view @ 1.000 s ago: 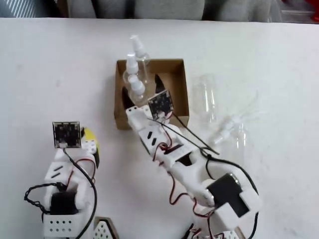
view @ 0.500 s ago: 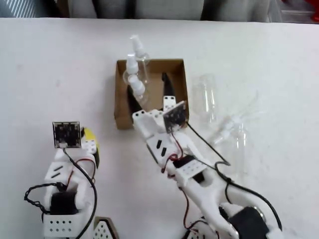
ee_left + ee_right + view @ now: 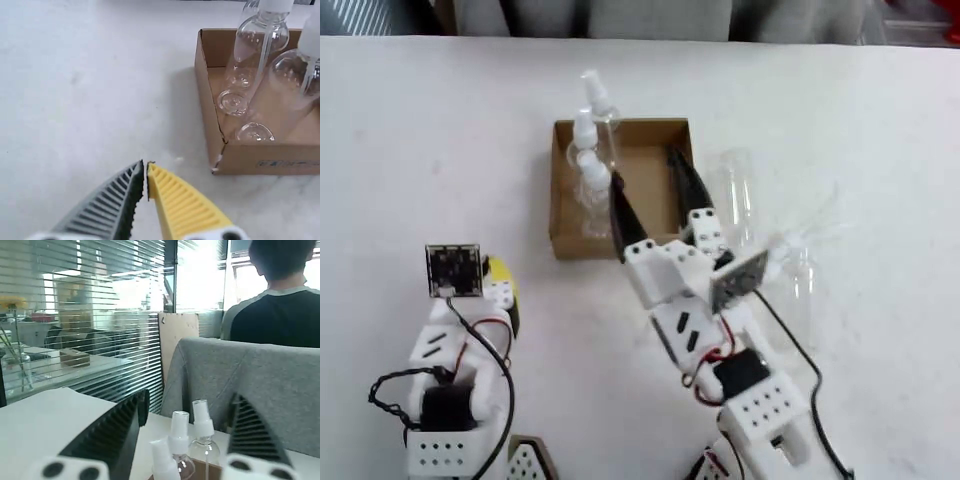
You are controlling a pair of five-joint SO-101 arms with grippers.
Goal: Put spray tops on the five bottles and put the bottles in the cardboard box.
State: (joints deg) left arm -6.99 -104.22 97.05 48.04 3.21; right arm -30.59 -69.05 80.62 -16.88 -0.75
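The cardboard box (image 3: 630,123) sits at the table's middle, with three clear bottles (image 3: 588,135) wearing white spray tops standing along one side. My right gripper (image 3: 642,166) hangs open above the box with nothing between its black fingers. In the right wrist view the right gripper (image 3: 190,397) frames the spray tops (image 3: 200,419) below it. Two loose bottles (image 3: 735,200) lie beside the box, one (image 3: 802,282) next to a spray top (image 3: 775,256). My left gripper (image 3: 145,165) is shut and empty, low over the table short of the box (image 3: 235,152); from above the left gripper (image 3: 503,280) is at the near left.
The table's far edge meets grey chair backs (image 3: 250,375). Bare white tabletop (image 3: 440,150) spreads to the left of the box and behind it. The right arm's body (image 3: 720,340) lies between the box and the near edge.
My right gripper has risen out of the box and swung right, with its wrist tipped up and its arm drawn back toward the near edge. The left arm has kept still.
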